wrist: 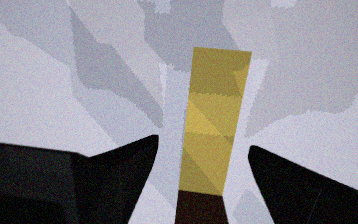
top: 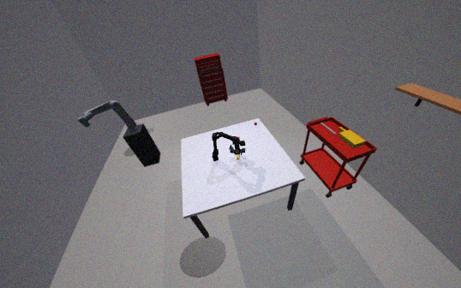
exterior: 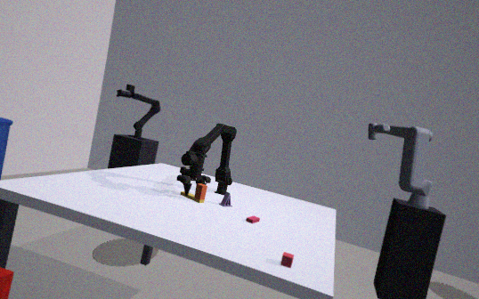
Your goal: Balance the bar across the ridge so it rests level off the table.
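Note:
The yellow bar [wrist: 212, 120] [exterior: 190, 196] [top: 237, 157] lies flat on the table. An orange block [exterior: 201, 192] stands upright on one end of it; its dark side [wrist: 201, 209] shows at the bottom of the wrist view. The small purple ridge [exterior: 226, 200] stands apart from the bar, to the right of the orange block in the exterior view; the wrist view does not show it. My gripper [wrist: 202, 146] [exterior: 194, 190] is open and low over the bar, one finger on each side, with gaps between bar and fingers. The far finger is partly hidden in the exterior view.
A flat red piece [exterior: 253, 219] lies in front of the ridge in the exterior view, and a red cube [exterior: 288, 260] [top: 255, 123] sits near a table corner. The white table [top: 206, 193] has a red cart [top: 328, 171] beside it. Other arms stand on black pedestals away from the table.

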`<state>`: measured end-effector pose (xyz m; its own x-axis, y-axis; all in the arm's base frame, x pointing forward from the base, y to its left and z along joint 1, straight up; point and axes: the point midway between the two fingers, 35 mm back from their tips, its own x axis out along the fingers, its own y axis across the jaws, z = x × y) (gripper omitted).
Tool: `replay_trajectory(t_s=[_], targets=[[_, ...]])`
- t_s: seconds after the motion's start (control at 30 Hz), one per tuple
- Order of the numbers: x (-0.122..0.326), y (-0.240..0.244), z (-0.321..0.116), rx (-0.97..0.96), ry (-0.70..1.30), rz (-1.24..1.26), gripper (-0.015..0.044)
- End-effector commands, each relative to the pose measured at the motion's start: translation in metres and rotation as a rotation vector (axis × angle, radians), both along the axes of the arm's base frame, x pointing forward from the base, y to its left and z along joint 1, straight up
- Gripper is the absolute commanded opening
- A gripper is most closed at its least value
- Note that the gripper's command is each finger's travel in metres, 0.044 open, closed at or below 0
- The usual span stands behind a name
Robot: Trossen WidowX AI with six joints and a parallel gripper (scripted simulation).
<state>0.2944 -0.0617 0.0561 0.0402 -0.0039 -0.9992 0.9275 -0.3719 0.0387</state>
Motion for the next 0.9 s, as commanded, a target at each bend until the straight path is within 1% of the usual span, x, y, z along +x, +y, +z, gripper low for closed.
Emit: replay_trajectory(t_s=[0.0, 0.5, 0.73, 0.87], targets=[[-0.0026, -0.0003, -0.0075, -0.002, 0.01, -0.007, 0.0315], [-0.0026, -0.0003, -0.0075, -0.002, 0.01, -0.007, 0.0315], [-0.0017, 0.0004, -0.0063, 0.002, 0.007, 0.0, 0.0131], [-0.0017, 0.0004, -0.0063, 0.002, 0.007, 0.0, 0.0105]])
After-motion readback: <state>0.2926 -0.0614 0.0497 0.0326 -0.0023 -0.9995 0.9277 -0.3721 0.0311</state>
